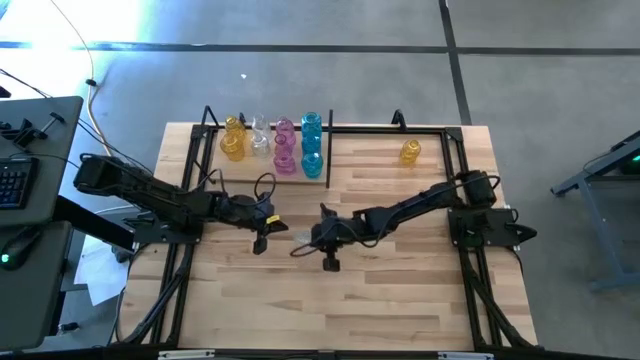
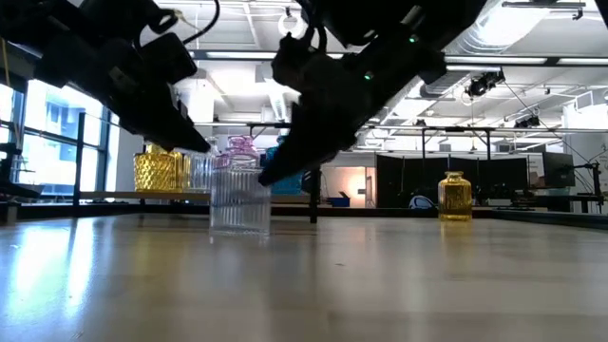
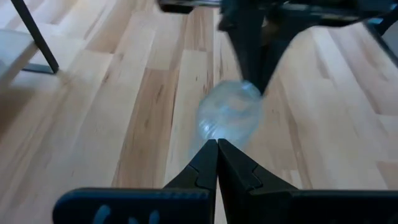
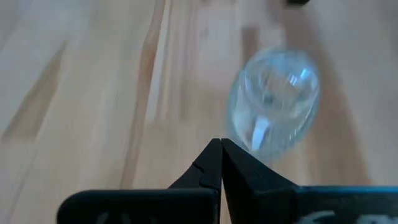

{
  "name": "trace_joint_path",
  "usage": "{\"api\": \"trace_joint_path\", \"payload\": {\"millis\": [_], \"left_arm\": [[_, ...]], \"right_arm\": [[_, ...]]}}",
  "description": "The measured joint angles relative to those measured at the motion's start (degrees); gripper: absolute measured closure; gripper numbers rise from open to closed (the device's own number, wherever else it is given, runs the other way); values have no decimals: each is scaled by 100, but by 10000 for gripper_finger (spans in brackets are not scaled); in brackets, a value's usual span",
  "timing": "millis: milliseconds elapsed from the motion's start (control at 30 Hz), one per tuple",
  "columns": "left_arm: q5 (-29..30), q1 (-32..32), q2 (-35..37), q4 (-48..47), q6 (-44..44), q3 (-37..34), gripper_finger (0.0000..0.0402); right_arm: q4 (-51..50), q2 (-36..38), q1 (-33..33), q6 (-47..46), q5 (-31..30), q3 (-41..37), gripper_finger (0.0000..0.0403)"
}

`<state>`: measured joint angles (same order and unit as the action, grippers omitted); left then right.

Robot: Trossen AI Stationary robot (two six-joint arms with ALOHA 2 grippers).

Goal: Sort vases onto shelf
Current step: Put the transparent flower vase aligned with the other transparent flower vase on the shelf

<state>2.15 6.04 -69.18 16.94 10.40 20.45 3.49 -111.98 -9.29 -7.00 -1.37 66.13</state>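
A clear ribbed vase point(image 2: 239, 199) stands upright on the table's middle point(image 1: 298, 236), between my two grippers. My left gripper point(image 3: 217, 143) is shut, its tip close to the vase point(image 3: 230, 113) on the vase's left side. My right gripper point(image 4: 221, 143) is shut too, close to the vase point(image 4: 273, 106) on the vase's right side. Yellow point(image 1: 233, 140), clear point(image 1: 260, 136), pink point(image 1: 285, 148) and teal point(image 1: 311, 145) vases stand in the shelf point(image 1: 440, 128) at the far edge, left of its divider rod point(image 1: 329, 150). One yellow vase point(image 1: 411, 152) stands to the right of the rod. My left gripper's shut fingertips point(image 3: 210, 152) come slanting down at the clear vase's upper edge from the table's left; I cannot tell whether they touch it. My right gripper's shut fingertips point(image 4: 212, 155) stand by the vase's wall point(image 4: 239, 134), slanting down from the right; touch cannot be told.
The shelf's black frame rods point(image 1: 208, 120) run along the table's far, left and right edges. Bare wood planks point(image 1: 330, 310) lie on the near side of both grippers. A keyboard and desk point(image 1: 20, 180) stand off the table's left.
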Motion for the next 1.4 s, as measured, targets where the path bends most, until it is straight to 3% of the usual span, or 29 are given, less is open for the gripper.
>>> {"api": "trace_joint_path", "payload": {"millis": [133, 333, 633, 767, 1100, 1400], "left_arm": [[9, -62, 473, -327, 125, 38, 400], [-80, -416, 704, -1893, 394, 692, 374], [-637, -837, -25, -2965, 41, 1712, 307], [-619, -935, -494, -3498, -437, 2159, 290], [-688, -984, -1279, -4005, -1219, 2963, 291], [-988, -984, -1564, -4217, -1559, 3082, 292]], "right_arm": [[251, 2, 180, 189, 17, 4, 403], [497, -82, 450, 426, 351, 4, 403], [836, -289, 555, 667, 492, 2, 403], [825, -289, 550, 747, 505, 2, 403], [74, 61, 335, 884, 498, 2, 403], [-398, 216, 182, 900, 341, 7, 403]]}}
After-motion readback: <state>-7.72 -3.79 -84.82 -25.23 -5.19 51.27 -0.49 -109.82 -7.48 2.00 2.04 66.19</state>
